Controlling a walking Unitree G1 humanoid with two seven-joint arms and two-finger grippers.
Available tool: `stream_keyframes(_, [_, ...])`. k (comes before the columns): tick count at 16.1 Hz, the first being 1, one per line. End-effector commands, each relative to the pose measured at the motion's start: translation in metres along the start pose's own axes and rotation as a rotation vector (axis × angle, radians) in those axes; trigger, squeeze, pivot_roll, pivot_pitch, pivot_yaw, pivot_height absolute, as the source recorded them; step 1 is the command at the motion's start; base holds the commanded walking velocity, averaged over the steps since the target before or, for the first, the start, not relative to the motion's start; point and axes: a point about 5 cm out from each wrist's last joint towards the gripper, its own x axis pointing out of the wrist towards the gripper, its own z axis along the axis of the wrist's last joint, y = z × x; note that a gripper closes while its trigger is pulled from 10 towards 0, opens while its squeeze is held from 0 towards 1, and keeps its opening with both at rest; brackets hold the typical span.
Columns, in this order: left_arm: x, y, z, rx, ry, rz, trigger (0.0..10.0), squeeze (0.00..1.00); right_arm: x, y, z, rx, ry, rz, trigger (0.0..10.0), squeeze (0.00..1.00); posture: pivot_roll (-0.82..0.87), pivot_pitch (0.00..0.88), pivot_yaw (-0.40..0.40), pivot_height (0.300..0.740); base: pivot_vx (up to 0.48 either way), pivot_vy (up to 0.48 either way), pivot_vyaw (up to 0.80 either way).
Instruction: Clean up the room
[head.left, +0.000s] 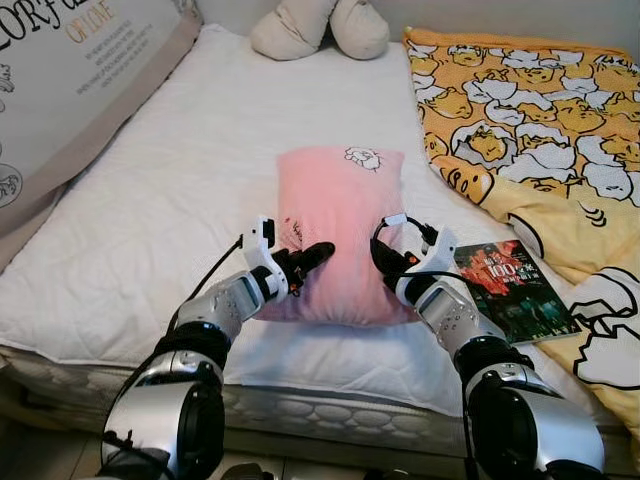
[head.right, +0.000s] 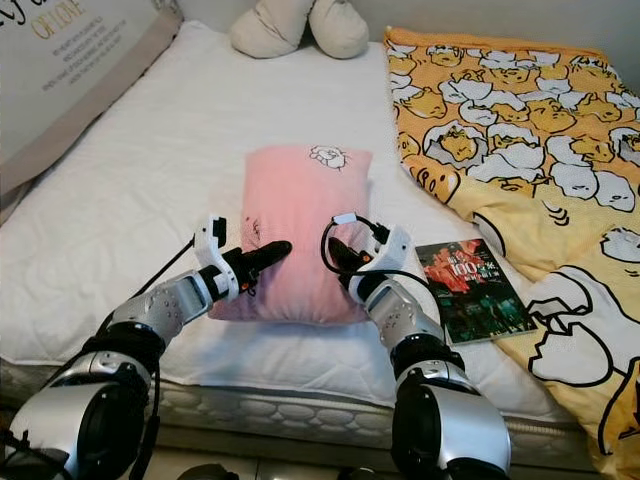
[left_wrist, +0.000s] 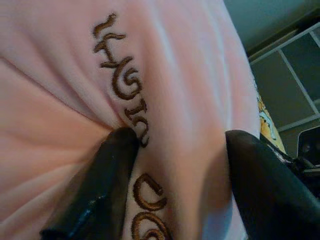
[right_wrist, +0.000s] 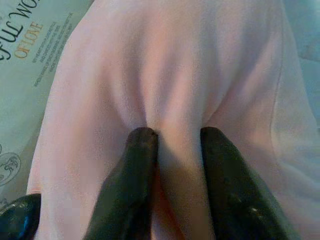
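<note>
White mattress (head.left: 180, 200) bears pink pillow (head.left: 335, 225); both grippers' jaws pinch its fabric folds.

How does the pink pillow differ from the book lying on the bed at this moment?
The pink pillow is soft, plain pink with a small cartoon patch and brown stitched lettering; the book is flat and stiff with a dark printed cover. The left gripper and right gripper each pinch a fold of the pillow; the book lies untouched beside the right arm. Both rest on the white mattress.
</note>
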Motion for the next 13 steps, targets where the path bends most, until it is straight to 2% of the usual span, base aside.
stream_keyframes(1, [0.003, -0.007, -0.003, -0.012, -0.004, -0.048, 0.0, 0.0, 0.0, 0.002, -0.004, 0.016, 0.002, 0.008, 0.0, 0.0, 0.02, 0.032, 0.006, 0.74, 0.0, 0.0, 0.0])
stream_keyframes(6, [0.0, -0.008, 0.018, -0.072, -0.2, -0.054, 0.0, 0.0, -0.003, -0.001, -0.003, -0.002, -0.025, 0.012, 0.0, 0.0, 0.02, 0.033, 0.006, 0.74, 0.0, 0.0, 0.0])
stream_keyframes(7, [-0.002, -0.01, 0.026, -0.093, -0.273, -0.069, 0.0, 0.0, -0.004, -0.002, -0.005, -0.01, -0.027, 0.012, 0.0, 0.0, 0.02, 0.032, 0.008, 0.74, 0.0, 0.0, 0.0])
stream_keyframes(10, [0.0, -0.017, 0.021, 0.036, -0.248, -0.079, 0.0, 0.0, -0.005, 0.0, -0.006, -0.039, -0.034, 0.017, 0.0, 0.0, 0.02, 0.032, 0.008, 0.74, 0.0, 0.0, 0.0])
stream_keyframes(13, [0.002, -0.021, 0.014, 0.077, -0.225, -0.105, 0.0, 0.0, -0.006, -0.003, -0.007, -0.049, -0.037, 0.008, 0.0, 0.0, 0.02, 0.032, 0.01, 0.74, 0.0, 0.0, 0.0])
